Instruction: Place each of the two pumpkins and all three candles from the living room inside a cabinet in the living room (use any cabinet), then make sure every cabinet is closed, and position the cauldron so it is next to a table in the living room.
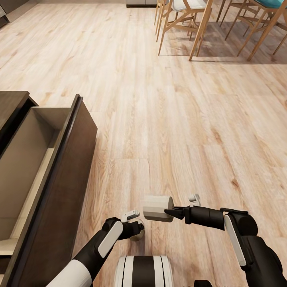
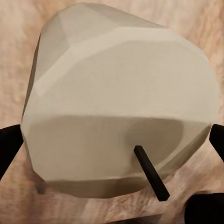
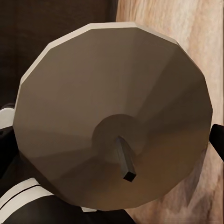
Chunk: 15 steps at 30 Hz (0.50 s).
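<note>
Holding one candle (image 1: 157,208) above the floor (image 1: 179,119), the right claw (image 1: 172,211) pinches its end; the left claw (image 1: 138,231) grips another candle (image 2: 121,112). The cabinet (image 1: 67,191) drawer gapes alongside; either could slip.

Pale wood-plank floor (image 1: 167,119) carries the open-drawered cabinet (image 1: 59,191) and, seemingly, chairs (image 1: 187,24).
</note>
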Available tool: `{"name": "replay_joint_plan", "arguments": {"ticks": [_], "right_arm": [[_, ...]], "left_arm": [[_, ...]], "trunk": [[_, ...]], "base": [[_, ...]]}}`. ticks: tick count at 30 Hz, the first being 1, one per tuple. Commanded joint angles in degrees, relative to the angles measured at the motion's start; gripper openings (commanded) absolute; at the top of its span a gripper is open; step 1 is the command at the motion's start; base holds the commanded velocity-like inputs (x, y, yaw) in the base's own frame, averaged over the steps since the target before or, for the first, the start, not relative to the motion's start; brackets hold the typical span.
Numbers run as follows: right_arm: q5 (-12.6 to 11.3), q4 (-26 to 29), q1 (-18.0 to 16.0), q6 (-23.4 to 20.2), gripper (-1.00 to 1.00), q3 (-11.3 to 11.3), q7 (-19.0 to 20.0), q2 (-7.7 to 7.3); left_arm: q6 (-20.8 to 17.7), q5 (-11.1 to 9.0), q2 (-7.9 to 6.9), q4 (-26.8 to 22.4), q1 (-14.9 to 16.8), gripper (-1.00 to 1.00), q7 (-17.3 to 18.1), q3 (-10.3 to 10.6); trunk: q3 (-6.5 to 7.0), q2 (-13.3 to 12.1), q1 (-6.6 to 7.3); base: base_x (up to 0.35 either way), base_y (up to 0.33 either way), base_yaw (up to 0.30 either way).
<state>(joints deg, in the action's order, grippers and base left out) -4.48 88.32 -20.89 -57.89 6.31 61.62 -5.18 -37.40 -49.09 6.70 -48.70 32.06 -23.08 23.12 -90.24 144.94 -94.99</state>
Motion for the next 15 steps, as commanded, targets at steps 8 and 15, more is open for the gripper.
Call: {"name": "replay_joint_plan", "arguments": {"ticks": [8,15], "right_arm": [[-0.6,0.0,0.0,-0.6,-1.00,0.0,-0.1,-0.01],[-0.6,0.0,0.0,-0.6,-1.00,0.0,-0.1,-0.01]], "left_arm": [[0.0,-0.6,-0.02,-0.1,0.0,1.00,-0.6,0.1],[0.0,-0.7,-0.02,-0.1,0.0,1.00,-0.6,0.1]], "trunk": [[-0.04,0.0,0.01],[-0.04,0.0,0.01]], "base": [[0.000,0.000,0.000],[0.000,0.000,0.000]]}}
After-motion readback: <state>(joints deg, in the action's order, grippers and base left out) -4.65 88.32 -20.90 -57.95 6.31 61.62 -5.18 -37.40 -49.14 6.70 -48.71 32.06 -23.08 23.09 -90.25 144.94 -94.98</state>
